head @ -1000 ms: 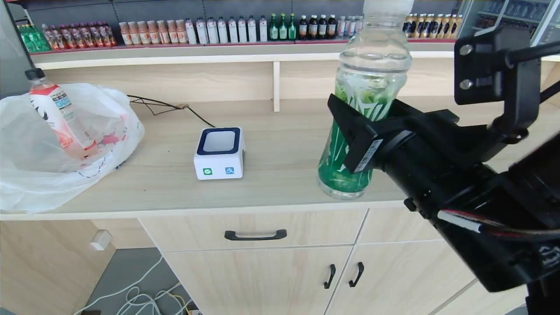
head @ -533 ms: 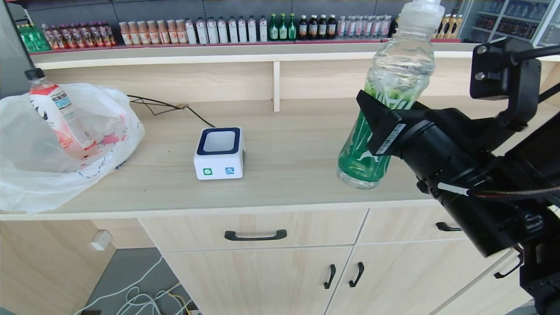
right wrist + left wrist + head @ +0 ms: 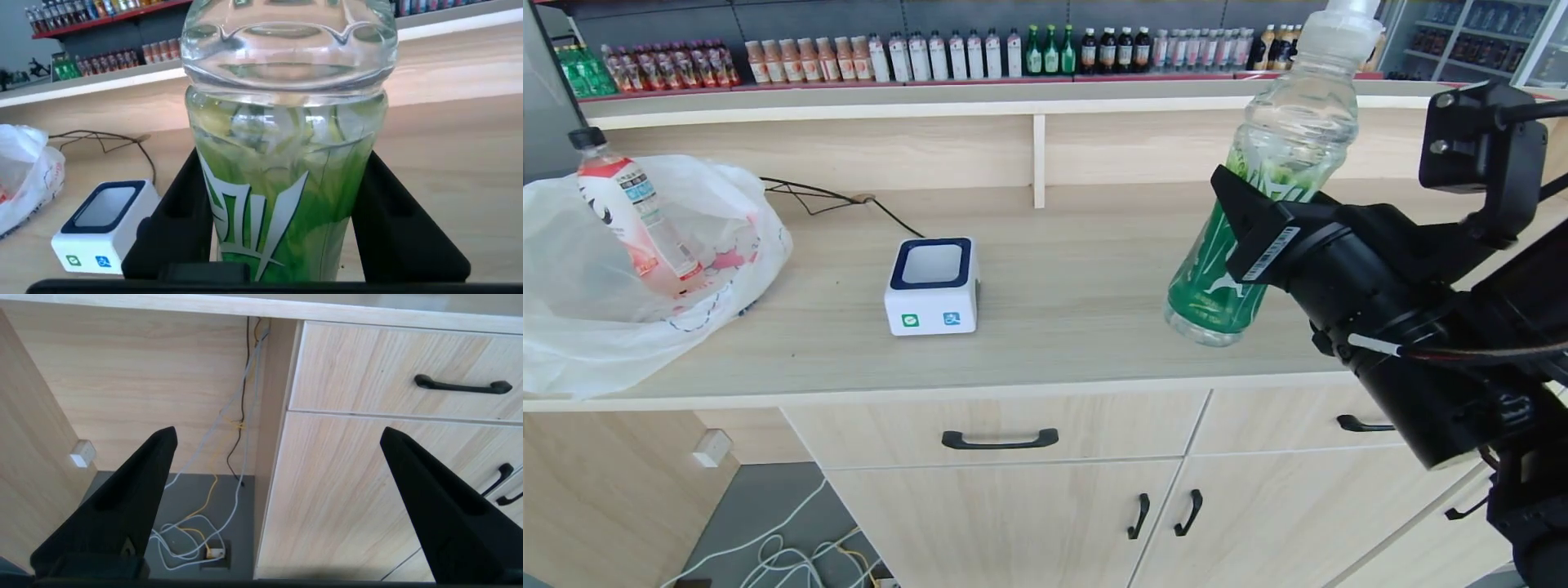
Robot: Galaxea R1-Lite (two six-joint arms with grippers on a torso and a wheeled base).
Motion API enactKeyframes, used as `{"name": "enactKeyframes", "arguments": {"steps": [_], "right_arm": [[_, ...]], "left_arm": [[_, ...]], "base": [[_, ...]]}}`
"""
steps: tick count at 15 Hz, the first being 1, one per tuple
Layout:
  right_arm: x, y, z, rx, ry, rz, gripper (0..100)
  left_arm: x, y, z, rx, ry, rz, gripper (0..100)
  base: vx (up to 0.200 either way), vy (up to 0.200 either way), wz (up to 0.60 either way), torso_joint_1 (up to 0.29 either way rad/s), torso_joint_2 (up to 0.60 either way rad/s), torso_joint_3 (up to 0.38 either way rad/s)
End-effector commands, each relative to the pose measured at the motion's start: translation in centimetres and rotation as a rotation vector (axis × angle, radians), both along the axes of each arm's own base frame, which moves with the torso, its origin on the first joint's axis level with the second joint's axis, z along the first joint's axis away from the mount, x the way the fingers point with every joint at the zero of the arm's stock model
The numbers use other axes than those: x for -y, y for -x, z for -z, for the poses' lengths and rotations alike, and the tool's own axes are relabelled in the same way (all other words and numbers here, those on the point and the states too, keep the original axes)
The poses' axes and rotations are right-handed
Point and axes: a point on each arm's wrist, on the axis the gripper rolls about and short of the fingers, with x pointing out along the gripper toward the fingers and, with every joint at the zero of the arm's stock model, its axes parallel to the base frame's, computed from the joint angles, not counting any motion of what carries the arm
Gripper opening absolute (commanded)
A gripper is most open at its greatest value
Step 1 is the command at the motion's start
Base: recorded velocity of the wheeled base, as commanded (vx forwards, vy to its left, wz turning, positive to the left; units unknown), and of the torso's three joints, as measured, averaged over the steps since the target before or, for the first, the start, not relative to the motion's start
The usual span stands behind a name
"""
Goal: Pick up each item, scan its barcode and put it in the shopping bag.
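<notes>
Shopping bag (image 3: 596, 327) far left on counter (image 3: 1054, 269), pink-label bottle (image 3: 633, 220) leaning inside. Left gripper (image 3: 278, 437) low before cabinet front (image 3: 368, 482), fingers spread wide, empty. Scanner (image 3: 931, 286) mid-counter. Green-label bottle (image 3: 1258, 188) right, tilted, raised over counter, clamped in right gripper (image 3: 1262, 220).

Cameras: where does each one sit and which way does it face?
Head view: on the head, facing down at the counter, scanner and bag; the right claw holds a green bottle.
Left wrist view: below the counter edge, facing the drawer and floor cables; left claw open.
Right wrist view: behind the bottle in its claw, facing across the counter.
Shared: head and right wrist both show bottle and scanner.
</notes>
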Motion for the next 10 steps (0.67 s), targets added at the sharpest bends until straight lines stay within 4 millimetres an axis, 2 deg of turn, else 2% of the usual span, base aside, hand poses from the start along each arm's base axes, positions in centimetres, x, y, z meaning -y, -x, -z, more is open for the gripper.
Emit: {"name": "enactKeyframes", "arguments": {"steps": [1,3,10], "right_arm": [[-0.12,-0.18,0.13,0.009,-0.015,0.0,0],[0.0,-0.23,0.13,0.034,-0.036,0.005,0],[0.15,-0.25,0.27,0.039,-0.021,-0.006,0]], "left_arm": [[0.0,0.0,0.0,0.0,0.002,-0.001,100],[0.0,0.0,0.0,0.0,0.002,-0.001,100],[0.0,0.0,0.0,0.0,0.005,-0.001,100]], "base": [[0.0,0.0,0.0,0.0,0.0,0.0],[0.0,0.0,0.0,0.0,0.0,0.0],[0.0,0.2,0.0,0.005,0.0,0.001]]}}
